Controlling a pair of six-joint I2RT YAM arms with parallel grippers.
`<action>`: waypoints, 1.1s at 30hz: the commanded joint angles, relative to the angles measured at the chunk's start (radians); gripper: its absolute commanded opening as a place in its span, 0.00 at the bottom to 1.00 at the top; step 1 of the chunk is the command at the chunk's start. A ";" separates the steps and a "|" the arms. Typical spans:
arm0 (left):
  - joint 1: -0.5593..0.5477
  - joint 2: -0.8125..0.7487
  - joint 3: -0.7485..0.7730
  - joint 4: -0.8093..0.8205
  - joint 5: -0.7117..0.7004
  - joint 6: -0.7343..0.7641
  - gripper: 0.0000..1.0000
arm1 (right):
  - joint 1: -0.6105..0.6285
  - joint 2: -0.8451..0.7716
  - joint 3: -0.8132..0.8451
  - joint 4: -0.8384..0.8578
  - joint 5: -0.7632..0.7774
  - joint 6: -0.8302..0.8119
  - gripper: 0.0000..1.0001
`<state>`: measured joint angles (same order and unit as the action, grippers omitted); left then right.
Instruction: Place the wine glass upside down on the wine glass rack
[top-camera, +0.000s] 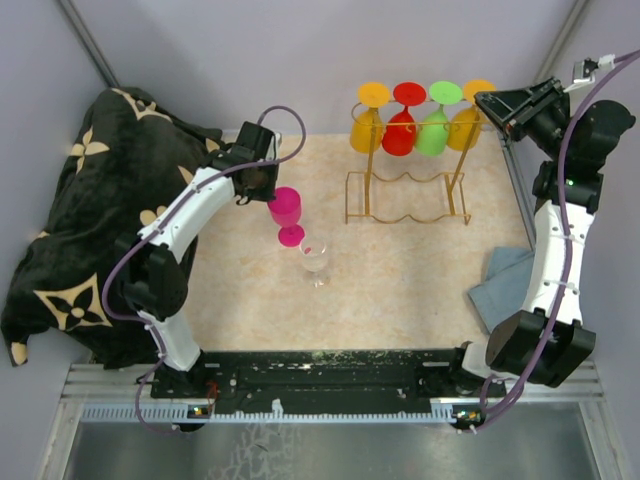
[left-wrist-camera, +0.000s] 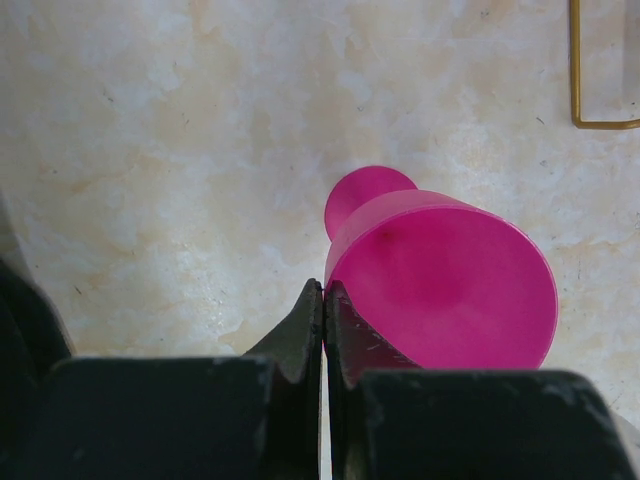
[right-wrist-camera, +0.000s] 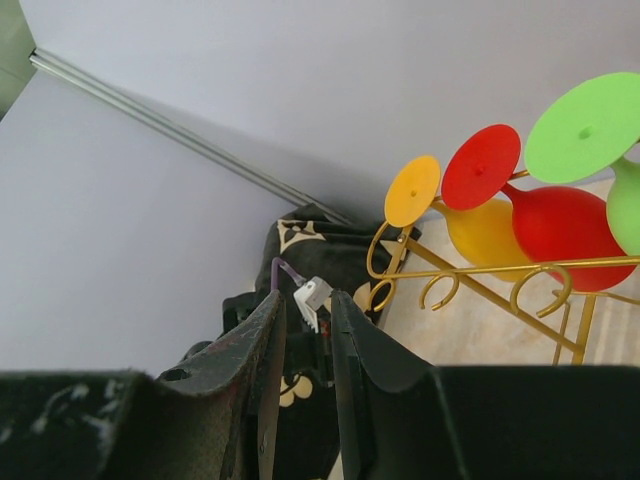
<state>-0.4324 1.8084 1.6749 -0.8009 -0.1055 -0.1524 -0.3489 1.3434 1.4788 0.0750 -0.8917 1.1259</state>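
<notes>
My left gripper (top-camera: 268, 199) is shut on the rim of a pink wine glass (top-camera: 286, 208). The glass is tilted, with its foot lower, toward the table. In the left wrist view the fingers (left-wrist-camera: 324, 287) pinch the rim and the pink bowl (left-wrist-camera: 450, 285) opens toward the camera. The gold wire wine glass rack (top-camera: 405, 196) stands at the back, with an orange, a red, a green and a yellow glass hanging upside down. My right gripper (top-camera: 484, 99) is raised by the rack's right end. Its jaws (right-wrist-camera: 305, 296) are slightly apart and empty, and the rack (right-wrist-camera: 470, 270) is in view.
A clear wine glass (top-camera: 315, 257) stands upright on the table just right of the pink glass's foot. A dark blanket with tan flowers (top-camera: 90, 200) is heaped at the left. A blue-grey cloth (top-camera: 500, 282) lies at the right by the right arm.
</notes>
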 joint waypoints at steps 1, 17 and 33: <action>-0.008 -0.056 0.016 0.001 -0.029 -0.005 0.00 | 0.018 -0.055 -0.005 0.026 0.015 -0.030 0.26; -0.005 -0.308 -0.082 0.227 -0.053 -0.127 0.00 | 0.092 -0.048 -0.007 0.045 0.007 -0.050 0.26; -0.004 -0.628 -0.219 0.623 -0.105 -0.258 0.00 | 0.159 -0.136 -0.092 0.101 -0.007 -0.054 0.26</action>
<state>-0.4324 1.2400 1.5120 -0.3908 -0.2131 -0.3614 -0.2108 1.2388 1.3678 0.0910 -0.8848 1.0687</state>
